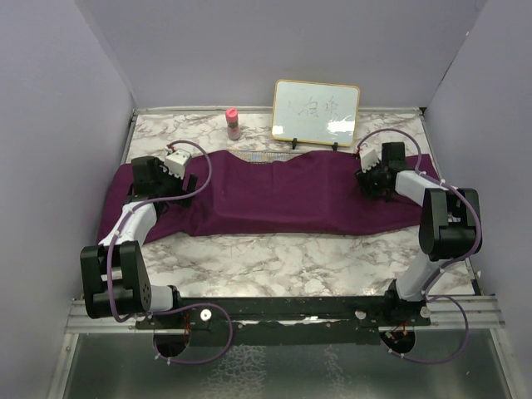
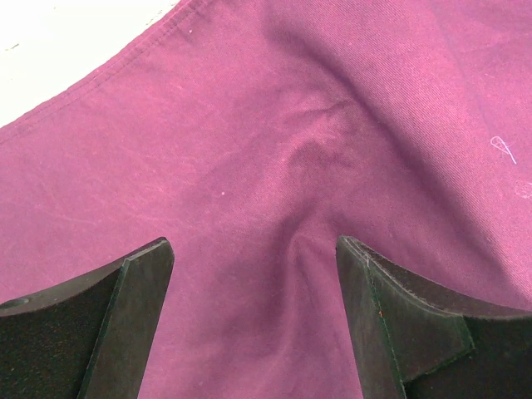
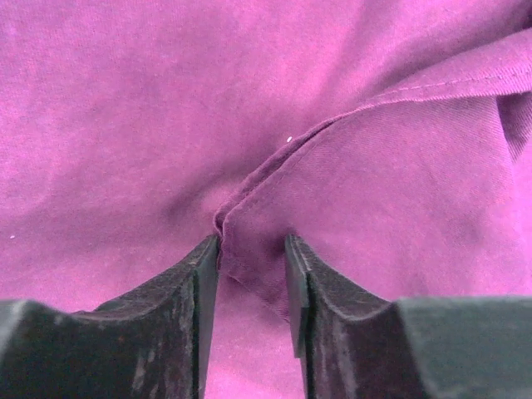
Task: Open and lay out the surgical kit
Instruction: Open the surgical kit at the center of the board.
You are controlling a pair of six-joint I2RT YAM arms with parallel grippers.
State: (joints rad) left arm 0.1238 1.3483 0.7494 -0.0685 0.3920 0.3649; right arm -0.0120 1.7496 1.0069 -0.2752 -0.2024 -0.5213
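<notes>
Reaching forward, right arm [image 1: 413, 184] pinches cloth wrap [image 3: 374, 191].

Cloth [image 1: 283, 198] spans the bench [image 1: 291, 259]: left gripper [image 1: 158, 179] at its left end, right gripper [image 1: 372, 179] at its right end.

The top external camera hangs high above and behind the robot, tilted down and forward. It is far enough back to hold the whole table [image 1: 274, 258], with the purple cloth wrap [image 1: 283, 191] stretched from 9 to 3 o'clock. Each wrist camera looks along its own gripper onto that same cloth from very near: the left gripper [image 2: 253, 324] at the wrap's 9 o'clock end, with table showing at 11 o'clock, and the right gripper [image 3: 252, 307] at its 3 o'clock end, nearer still.
</notes>
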